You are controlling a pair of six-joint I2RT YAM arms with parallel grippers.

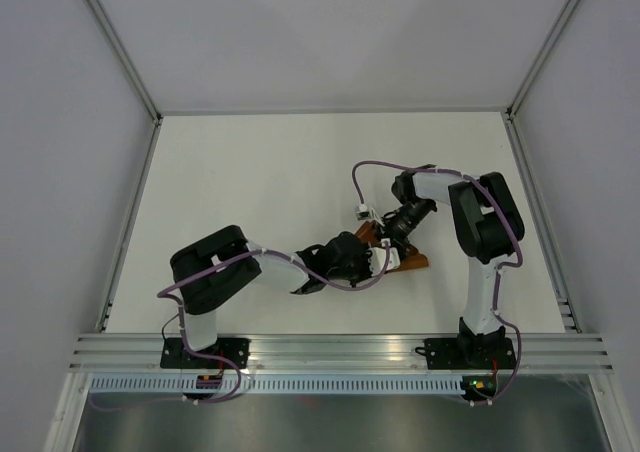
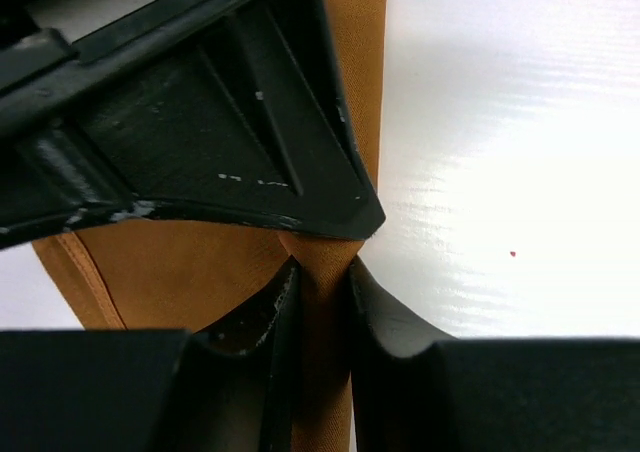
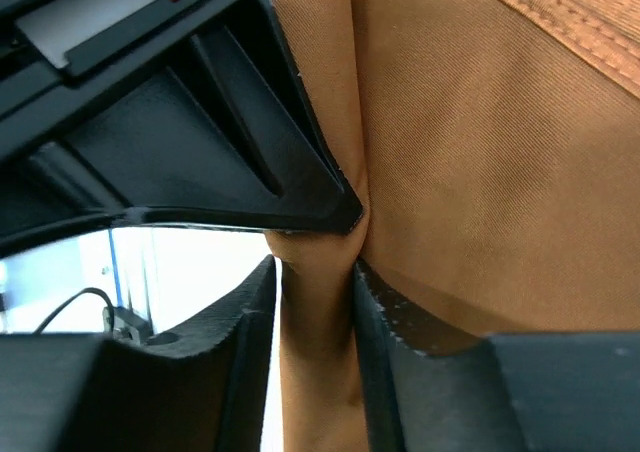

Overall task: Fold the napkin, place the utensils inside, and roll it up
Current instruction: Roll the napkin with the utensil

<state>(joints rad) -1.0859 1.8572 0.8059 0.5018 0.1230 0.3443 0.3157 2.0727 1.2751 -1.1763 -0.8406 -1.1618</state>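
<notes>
The rust-orange napkin (image 1: 408,260) lies bunched near the middle of the table, mostly hidden under both grippers. My left gripper (image 1: 352,257) is shut on a fold of the napkin (image 2: 320,342), which fills the gap between its jaws. My right gripper (image 1: 392,234) is opening around another fold of the napkin (image 3: 315,322); a stitched hem (image 3: 560,22) shows at the upper right of that view. The two grippers sit close together over the cloth. The knife is not in view.
The white table (image 1: 250,172) is walled by white panels at left, back and right. An aluminium rail (image 1: 340,350) runs along the near edge by the arm bases. A purple cable (image 1: 372,170) loops above the right wrist.
</notes>
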